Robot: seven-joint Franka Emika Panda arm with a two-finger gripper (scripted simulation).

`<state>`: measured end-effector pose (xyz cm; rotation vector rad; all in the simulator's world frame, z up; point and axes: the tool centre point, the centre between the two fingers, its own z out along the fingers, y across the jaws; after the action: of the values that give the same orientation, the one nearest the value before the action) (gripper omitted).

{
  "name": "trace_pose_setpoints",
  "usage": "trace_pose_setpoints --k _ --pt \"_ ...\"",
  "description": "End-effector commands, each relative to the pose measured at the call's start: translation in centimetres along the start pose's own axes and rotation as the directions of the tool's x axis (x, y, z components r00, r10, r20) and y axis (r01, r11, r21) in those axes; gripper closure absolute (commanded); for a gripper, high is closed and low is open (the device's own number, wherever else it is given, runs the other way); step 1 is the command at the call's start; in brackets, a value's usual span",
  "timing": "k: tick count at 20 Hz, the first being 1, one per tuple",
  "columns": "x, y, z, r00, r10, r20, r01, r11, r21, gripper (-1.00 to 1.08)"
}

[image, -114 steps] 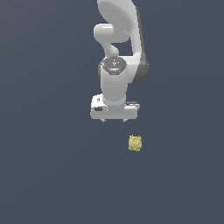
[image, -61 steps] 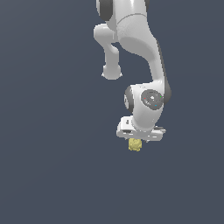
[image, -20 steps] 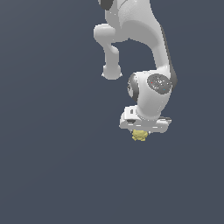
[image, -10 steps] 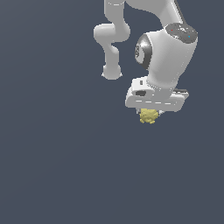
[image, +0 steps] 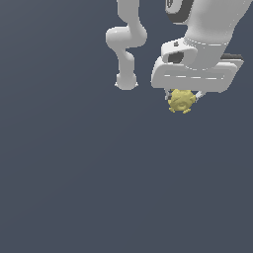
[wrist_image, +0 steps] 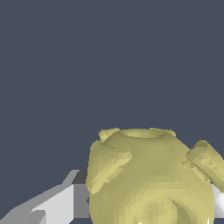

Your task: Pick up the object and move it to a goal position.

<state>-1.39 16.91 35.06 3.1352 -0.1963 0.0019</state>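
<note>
The object (image: pixel 181 101) is a small pale-yellow lumpy ball with knobbly bumps. In the exterior view it hangs just under the white gripper (image: pixel 182 99), held between the two short fingers and well above the dark floor, toward the exterior view's upper right. The gripper is shut on it. In the wrist view the object (wrist_image: pixel 151 177) fills much of the picture close to the camera, with a grey-white finger (wrist_image: pixel 57 203) pressed against one side. The far finger is mostly hidden behind the object.
The white arm's base column (image: pixel 126 44) stands behind, toward the exterior view's upper middle. A plain dark grey-blue floor (image: pixel 89 178) spreads all around. No marker or other object shows.
The gripper came down onto the object, shut on it, then lifted it. In the last half second it rose further and moved toward the exterior view's right, closer to the camera.
</note>
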Motion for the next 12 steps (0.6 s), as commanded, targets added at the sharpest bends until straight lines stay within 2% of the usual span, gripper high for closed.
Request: trace_pose_setpoints --k 1,6,12 --pt "-0.6 -0.3 -2.5 1.000 0.000 0.001 0.000 1.000 -0.001 1.08" --pt "-1.3 -0.8 -6.0 1.000 0.000 0.001 0.000 1.000 -0.001 1.08" --pt "-1.6 -1.2 -8.4 1.000 0.000 0.001 0.000 1.000 0.000 1.08"
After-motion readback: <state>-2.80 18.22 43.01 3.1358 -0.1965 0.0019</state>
